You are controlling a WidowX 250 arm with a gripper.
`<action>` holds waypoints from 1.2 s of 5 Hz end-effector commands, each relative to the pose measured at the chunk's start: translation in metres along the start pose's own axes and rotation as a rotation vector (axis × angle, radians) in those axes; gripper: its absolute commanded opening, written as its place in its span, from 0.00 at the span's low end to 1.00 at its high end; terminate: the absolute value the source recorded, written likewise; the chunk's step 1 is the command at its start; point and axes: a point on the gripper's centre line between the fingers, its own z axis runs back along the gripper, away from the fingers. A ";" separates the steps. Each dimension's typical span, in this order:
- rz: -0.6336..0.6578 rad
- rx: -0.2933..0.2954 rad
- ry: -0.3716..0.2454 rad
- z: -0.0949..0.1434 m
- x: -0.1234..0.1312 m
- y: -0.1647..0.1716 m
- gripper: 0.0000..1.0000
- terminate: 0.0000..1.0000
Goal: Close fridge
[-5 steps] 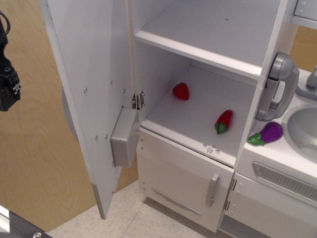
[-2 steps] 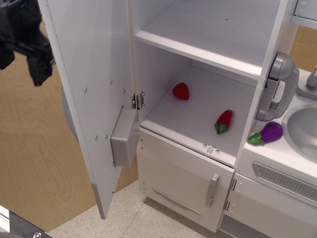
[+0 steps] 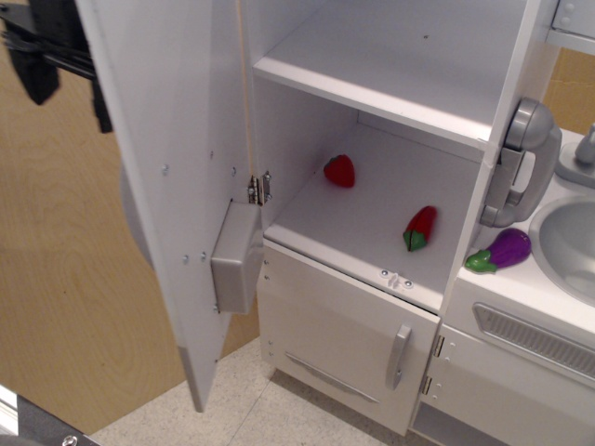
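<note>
So since a second ago the hand (image 3: 65,70) has climbed from low at the left edge to the top-left corner, right up against the outer face of the fridge door (image 3: 172,186), and the door has started to swing just a touch.

Only one view here. The fridge (image 3: 390,121) stands wide open, with a strawberry (image 3: 340,171) and a red pepper (image 3: 419,228) on the lower shelf. An eggplant (image 3: 499,251) sits on the counter by the phone handset (image 3: 518,163). The hand is half hidden behind the door edge, so I can't tell if its fingers are spread or closed.

My take: no grip is needed. Keep contact high on the outer face, far from the hinge (image 3: 258,189), and push in an arc that follows the swing, so the hand doesn't slide off the edge.
</note>
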 end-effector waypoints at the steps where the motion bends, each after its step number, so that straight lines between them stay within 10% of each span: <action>1: -0.028 -0.041 -0.053 0.005 0.048 -0.025 1.00 0.00; 6: 0.028 -0.060 -0.066 -0.004 0.121 -0.054 1.00 0.00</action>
